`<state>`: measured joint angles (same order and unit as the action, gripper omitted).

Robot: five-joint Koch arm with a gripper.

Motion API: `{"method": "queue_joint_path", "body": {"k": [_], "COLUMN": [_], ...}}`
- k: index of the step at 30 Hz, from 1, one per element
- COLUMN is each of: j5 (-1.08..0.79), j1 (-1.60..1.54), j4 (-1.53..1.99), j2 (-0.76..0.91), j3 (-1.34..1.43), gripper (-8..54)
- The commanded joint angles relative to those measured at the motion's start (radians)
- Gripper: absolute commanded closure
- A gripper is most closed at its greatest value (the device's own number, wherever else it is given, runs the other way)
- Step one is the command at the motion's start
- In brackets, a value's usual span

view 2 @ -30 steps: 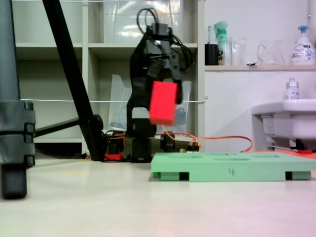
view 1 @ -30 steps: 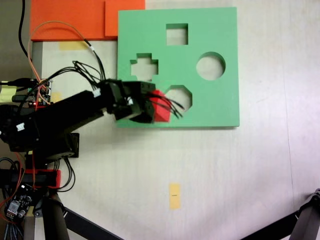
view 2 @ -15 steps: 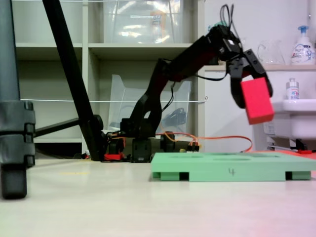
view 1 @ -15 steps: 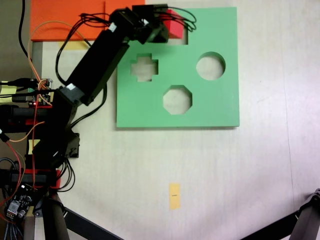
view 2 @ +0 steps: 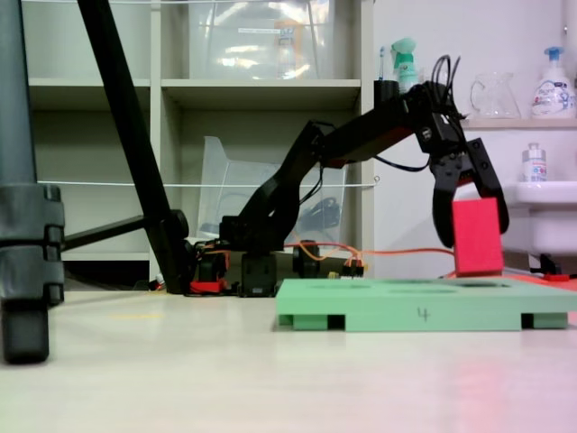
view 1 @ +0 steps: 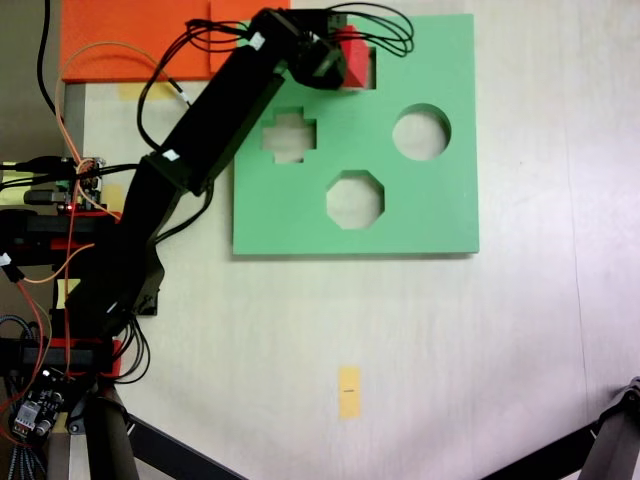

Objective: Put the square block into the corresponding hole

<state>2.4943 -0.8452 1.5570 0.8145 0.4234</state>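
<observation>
While the arm reaches out long across the table, its gripper (view 2: 471,236) is clamped on the square block (view 2: 477,236), a black finger (view 2: 442,212) down each side of the red cube in the low fixed view. There the block hangs upright with its bottom edge level with, or just at, the top face of the green foam board (view 2: 424,314); whether it has entered the cutout cannot be told from that angle. From above, the gripper (view 1: 345,55) and its looped wires cover most of the block (view 1: 354,57), leaving a red patch showing, and they hide most of the corresponding hole (view 1: 370,82), of which a thin dark edge peeks out at the right and lower side. The cross-shaped cutout (view 1: 288,136), the round cutout (view 1: 421,132) and the octagonal cutout (view 1: 355,199) lie fully open to view. Orange foam slabs (view 1: 130,35) are cut off by the top edge of the picture.
</observation>
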Motion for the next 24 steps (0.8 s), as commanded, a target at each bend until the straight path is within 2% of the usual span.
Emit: {"method": "queue_joint_path", "body": {"k": [1, 24], "j5": [-0.025, -0.144], "j1": [-0.014, -0.008], "j4": [-0.009, -0.06], "j2": [0.012, -0.072], "j3": [-0.051, -0.067], "gripper": [28.7, 28.4]}}
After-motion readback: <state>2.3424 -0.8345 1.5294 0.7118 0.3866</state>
